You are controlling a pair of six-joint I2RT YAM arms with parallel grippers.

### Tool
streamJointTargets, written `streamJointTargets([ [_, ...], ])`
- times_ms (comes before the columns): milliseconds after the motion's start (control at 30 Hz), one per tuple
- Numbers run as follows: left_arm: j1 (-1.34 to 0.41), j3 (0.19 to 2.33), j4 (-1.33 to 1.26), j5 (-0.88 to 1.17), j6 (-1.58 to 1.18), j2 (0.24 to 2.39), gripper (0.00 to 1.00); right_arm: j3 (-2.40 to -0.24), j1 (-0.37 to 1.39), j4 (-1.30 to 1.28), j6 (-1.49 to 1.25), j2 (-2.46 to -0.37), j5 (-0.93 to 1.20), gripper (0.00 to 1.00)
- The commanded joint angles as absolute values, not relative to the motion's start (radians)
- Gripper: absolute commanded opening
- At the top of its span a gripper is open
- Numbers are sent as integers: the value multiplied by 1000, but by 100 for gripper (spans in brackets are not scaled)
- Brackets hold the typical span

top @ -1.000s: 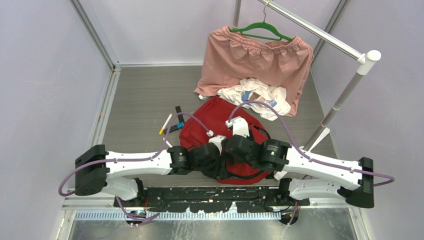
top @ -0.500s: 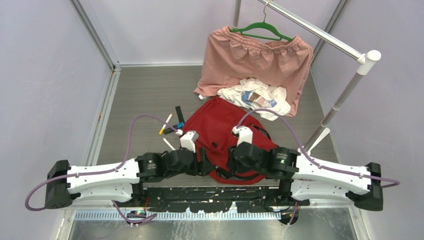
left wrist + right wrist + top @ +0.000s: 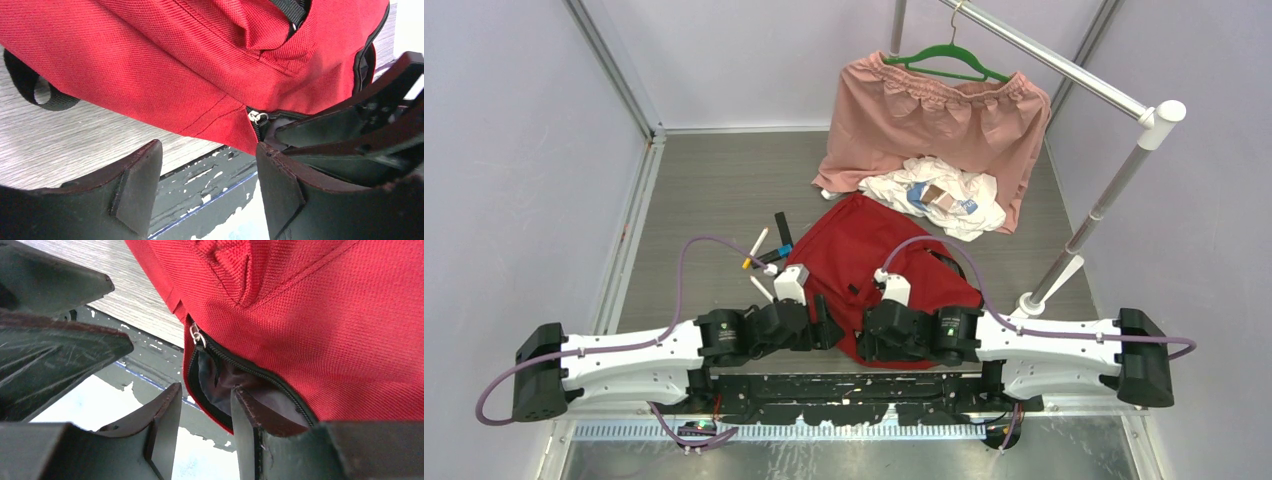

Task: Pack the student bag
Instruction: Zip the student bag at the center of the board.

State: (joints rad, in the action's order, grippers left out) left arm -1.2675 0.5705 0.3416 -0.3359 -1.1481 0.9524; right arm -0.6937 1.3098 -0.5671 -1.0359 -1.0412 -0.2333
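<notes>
The student bag (image 3: 874, 262) is a dark-red backpack lying flat in the middle of the table, seen close up in the left wrist view (image 3: 165, 60) and the right wrist view (image 3: 320, 325). At its near edge the zipper is partly undone, and the silver pull (image 3: 198, 337) hangs at the end of a dark opening (image 3: 225, 385). My right gripper (image 3: 206, 395) is open. One finger (image 3: 255, 412) reaches into that opening and the other stays outside. My left gripper (image 3: 208, 165) stands open and empty just left of the same corner (image 3: 824, 322).
Pens (image 3: 755, 247) and a black item (image 3: 782, 228) lie left of the bag. Behind it lies a white printed cloth (image 3: 939, 195), with a pink garment (image 3: 934, 115) on a green hanger above. A metal rack post (image 3: 1104, 200) stands at right. The black base plate (image 3: 854, 385) runs along the near edge.
The right arm has drawn back from over the bag to its near edge. The left gripper has moved off to the left and opened. The right gripper's jaws have narrowed at the zipper opening.
</notes>
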Motion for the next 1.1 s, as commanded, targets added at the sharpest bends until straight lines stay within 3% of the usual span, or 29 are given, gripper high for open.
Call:
streamJointTargets([
  [0, -1261, 597, 262, -334, -1154, 976, 69, -672, 1311, -474, -1120, -1069, -243, 45],
  [233, -1261, 594, 200, -321, -1157, 1007, 69, -644, 1302, -490, -1167, -1032, -349, 35],
  [567, -1261, 602, 182, -307, -1155, 1038, 69, -594, 1296, -467, -1202, -907, -369, 48],
  [1067, -1261, 615, 121, -287, -1166, 1090, 69, -583, 1263, -385, -1211, -1024, -282, 41],
])
